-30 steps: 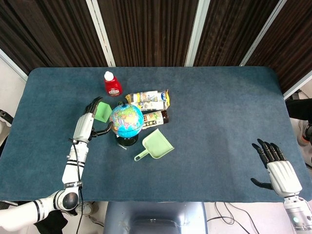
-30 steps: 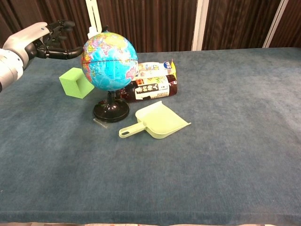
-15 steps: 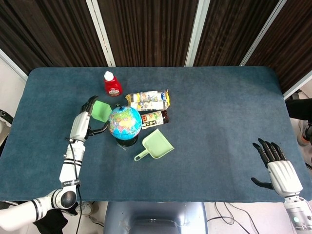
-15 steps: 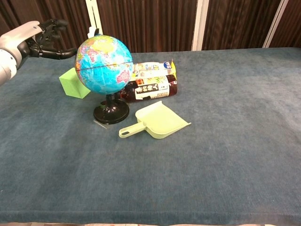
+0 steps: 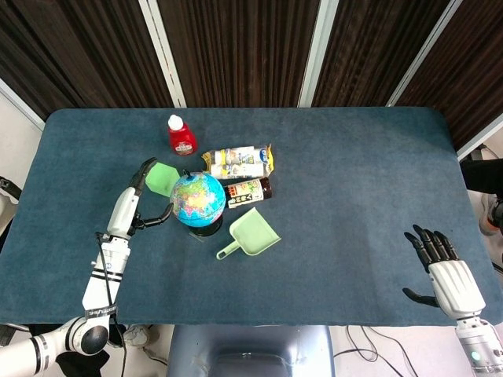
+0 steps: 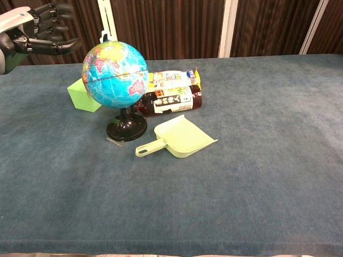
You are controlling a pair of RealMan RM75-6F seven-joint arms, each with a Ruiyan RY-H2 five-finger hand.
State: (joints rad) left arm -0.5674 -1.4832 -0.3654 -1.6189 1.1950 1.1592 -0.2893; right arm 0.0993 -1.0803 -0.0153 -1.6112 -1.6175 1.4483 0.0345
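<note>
1. Our left hand point(image 5: 135, 206) hangs beside the globe point(image 5: 198, 199), fingers spread and holding nothing; a second ago it sat nearer the sphere, and it has drawn away to the left.
2. In the chest view the left hand point(image 6: 37, 29) is now higher and further out, well clear of the globe point(image 6: 115, 75).
3. The globe stands upright on its black base point(image 6: 126, 128), though its sphere has turned since the earlier frames, showing a different face.
4. We judge that the hand has just let go after a nudge or spin, so contact is over for now.
5. The green block point(image 5: 163, 179) lies just beside the globe, between it and our left hand.
6. The green dustpan point(image 5: 250, 234), the dark bottle point(image 5: 247, 190), the snack packet point(image 5: 238, 161) and the red bottle point(image 5: 181, 137) have not moved.
7. Our right hand point(image 5: 444, 271) rests well apart at the near corner, fingers spread, empty.
</note>
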